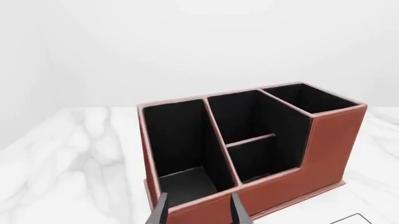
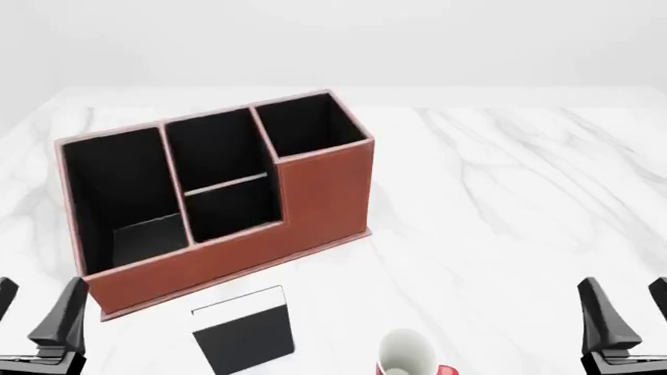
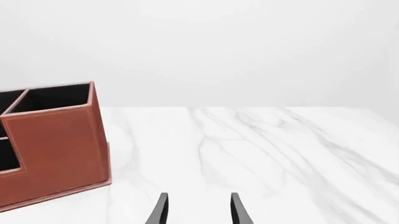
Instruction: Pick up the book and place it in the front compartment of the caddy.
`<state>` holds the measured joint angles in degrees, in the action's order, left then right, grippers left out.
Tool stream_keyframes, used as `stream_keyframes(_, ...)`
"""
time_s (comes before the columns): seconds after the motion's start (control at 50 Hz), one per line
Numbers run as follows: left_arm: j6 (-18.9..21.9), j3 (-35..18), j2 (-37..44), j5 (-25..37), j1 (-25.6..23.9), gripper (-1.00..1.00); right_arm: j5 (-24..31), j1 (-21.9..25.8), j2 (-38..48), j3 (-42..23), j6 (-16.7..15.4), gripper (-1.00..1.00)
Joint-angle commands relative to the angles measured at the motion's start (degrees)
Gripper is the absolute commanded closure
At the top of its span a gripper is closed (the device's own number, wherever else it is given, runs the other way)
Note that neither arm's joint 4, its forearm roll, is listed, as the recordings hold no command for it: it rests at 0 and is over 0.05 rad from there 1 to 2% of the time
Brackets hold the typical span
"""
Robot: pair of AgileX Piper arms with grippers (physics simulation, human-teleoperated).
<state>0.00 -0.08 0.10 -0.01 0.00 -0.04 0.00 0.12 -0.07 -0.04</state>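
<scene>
At the near edge of the counter (image 2: pixel 501 195), the left gripper (image 2: pixel 37 316) and the right gripper (image 2: pixel 623 316) are seen low at the left and right corners of the front view. Both sets of fingers are spread apart and nothing is held between them; in each wrist view the two dark tips frame bare space.

Between the grippers, close to the near edge, the book (image 2: pixel 243 330) stands upright on the counter, its white page edges facing up. Just to its right stands a mug (image 2: pixel 408 353), white with a red part, near the book but apart from it.

Beyond the book, and close to its far edge, the caddy (image 2: pixel 312 195) is set at an angle on the left half of the counter. Its front compartment (image 2: pixel 231 209) is the low pocket of the middle section, closed off behind by a thin divider (image 2: pixel 225 184); the large end pocket lies to its left and a taller pocket at the far right.

The task is judged to be at its start: the book is not yet grasped. An approach to the book is called for next, probably by the left gripper, with the mug avoided and the thin book taken by an edge.
</scene>
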Motion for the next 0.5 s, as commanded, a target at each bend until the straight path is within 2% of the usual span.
stream_keyframes(0.02, 0.02, -0.16, 0.12, 0.02, 0.01, -1.0, -0.11, -0.01, 0.26, -0.12, -0.05, -1.0)
stream_keyframes(0.34, 0.18, -0.13, -0.03, 0.01, 0.0, -1.0, -0.23, -0.03, 0.38, -0.12, 0.05, -1.0)
stream_keyframes(0.36, 0.11, 0.06, 4.39, -4.62, 0.06, -1.0, -0.23, -0.03, 0.39, -0.12, 0.07, -1.0)
stream_keyframes(0.38, 0.2, -0.13, -0.03, 0.05, 0.13, -1.0, -0.26, -0.03, 0.42, -0.12, 0.07, -1.0)
stream_keyframes(0.5, 1.06, -0.18, -0.03, -0.1, 0.23, -1.0, -0.47, -0.03, 0.62, -0.1, 0.07, -1.0)
